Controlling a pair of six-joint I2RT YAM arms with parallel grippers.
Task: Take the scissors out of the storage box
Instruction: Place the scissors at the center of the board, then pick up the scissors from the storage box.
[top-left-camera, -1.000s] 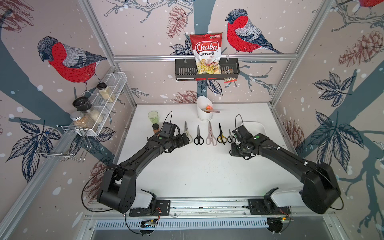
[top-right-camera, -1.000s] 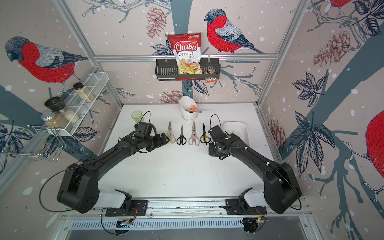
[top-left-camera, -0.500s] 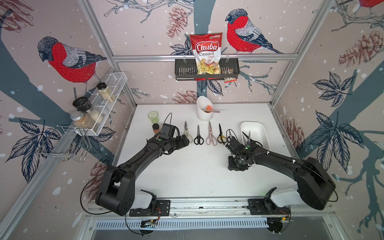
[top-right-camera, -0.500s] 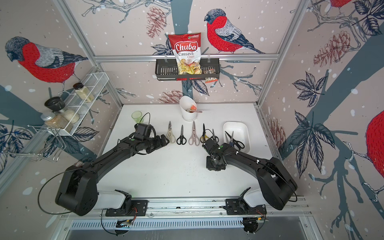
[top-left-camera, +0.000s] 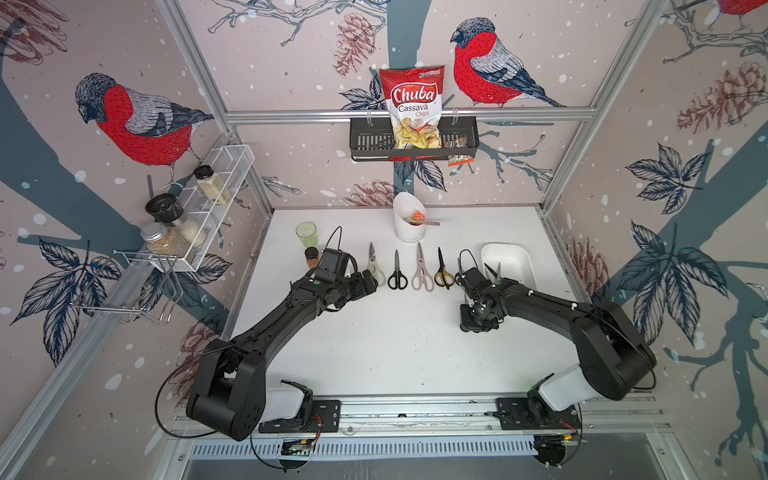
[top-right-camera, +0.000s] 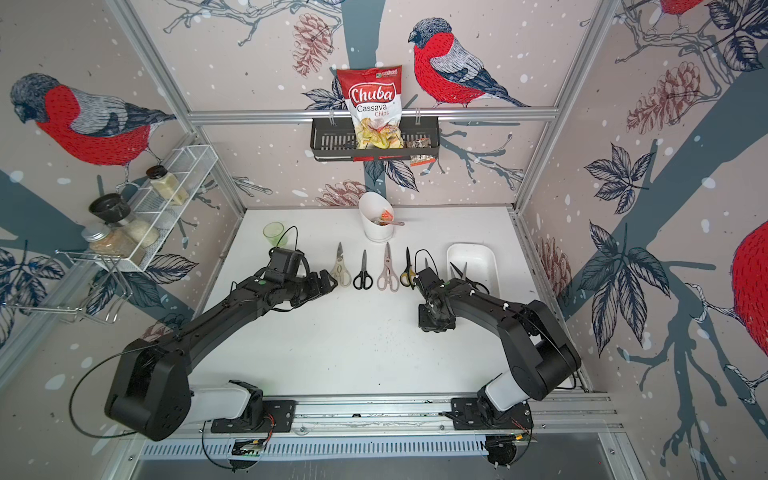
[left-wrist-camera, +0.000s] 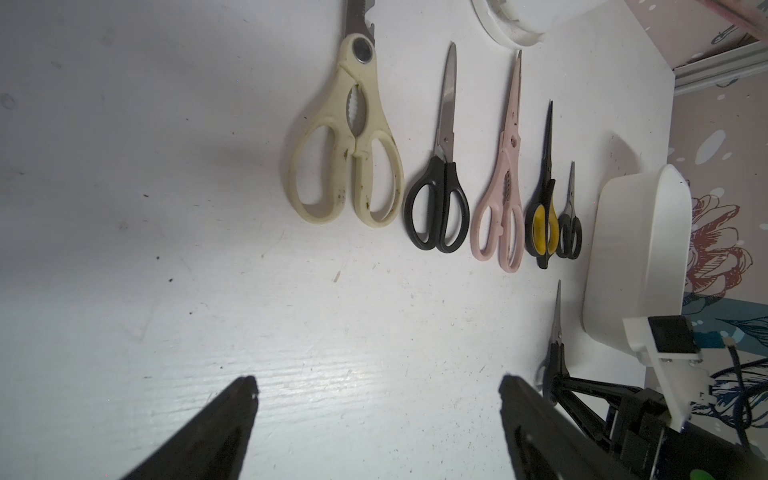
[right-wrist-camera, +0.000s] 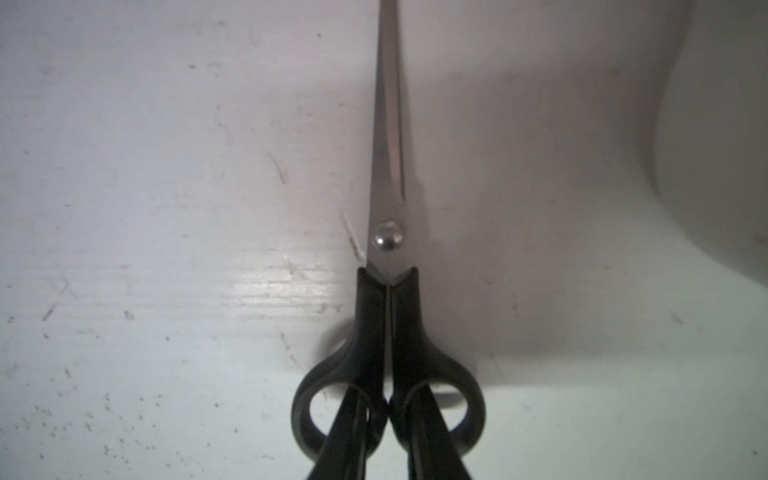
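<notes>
Blk-handled scissors (right-wrist-camera: 388, 249), slim steel blades shut, smooth plastic loops, sit low over the scuffed white surface (right-wrist-camera: 145, 208), just beside the glossy round-cornered storage box (top-left-camera: 515, 257). Right hand (right-wrist-camera: 387, 419) pinches the loops. Another pair (top-left-camera: 491, 270) lies in the box. Left hand (left-wrist-camera: 378, 386) spread, empty. Vs 1 s ago: right hand drawn back from box toward front; left unmoved.

Scissors (top-left-camera: 397, 272) in row left of storage box (top-left-camera: 523, 257); more inside, apparently.
</notes>
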